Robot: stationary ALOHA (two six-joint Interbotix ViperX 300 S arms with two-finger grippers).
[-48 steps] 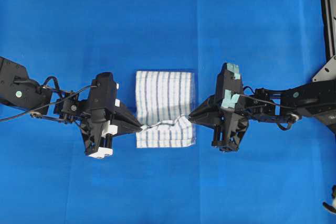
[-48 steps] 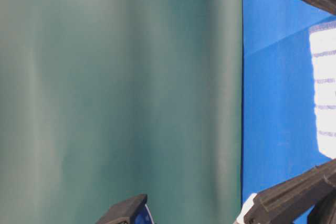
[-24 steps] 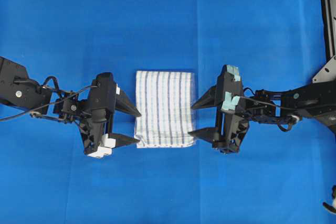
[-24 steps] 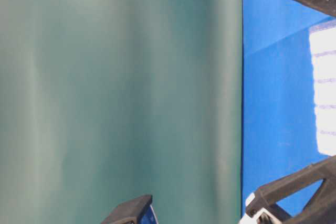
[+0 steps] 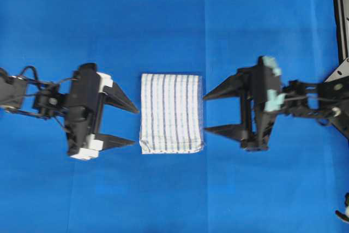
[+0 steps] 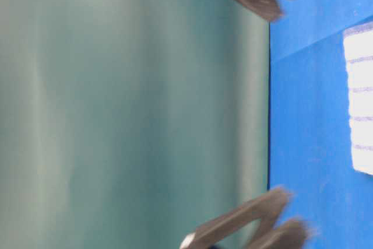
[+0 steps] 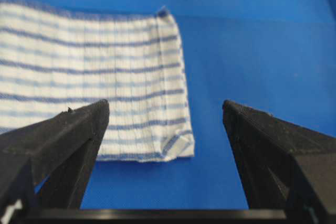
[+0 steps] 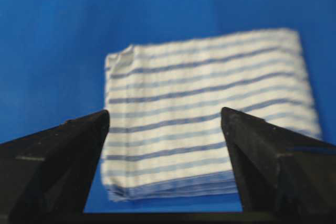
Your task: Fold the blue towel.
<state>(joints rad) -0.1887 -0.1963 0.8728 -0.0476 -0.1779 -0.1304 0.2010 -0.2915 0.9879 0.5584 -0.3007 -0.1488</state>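
We are flanking the folded white woven towel with thin blue stripes (image 5: 172,113), left gripper (image 5: 131,125) and right gripper (image 5: 210,113) both spread empty, aiming to clear it without snagging.

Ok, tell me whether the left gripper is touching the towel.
Apart. In the overhead view, bare blue covering shows between the open left gripper and the blue towel.

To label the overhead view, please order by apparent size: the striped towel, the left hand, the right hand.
1. Blue towel, clearly the largest.
2. Left hand and right hand: both open, and they look about alike, so I do not rank them.
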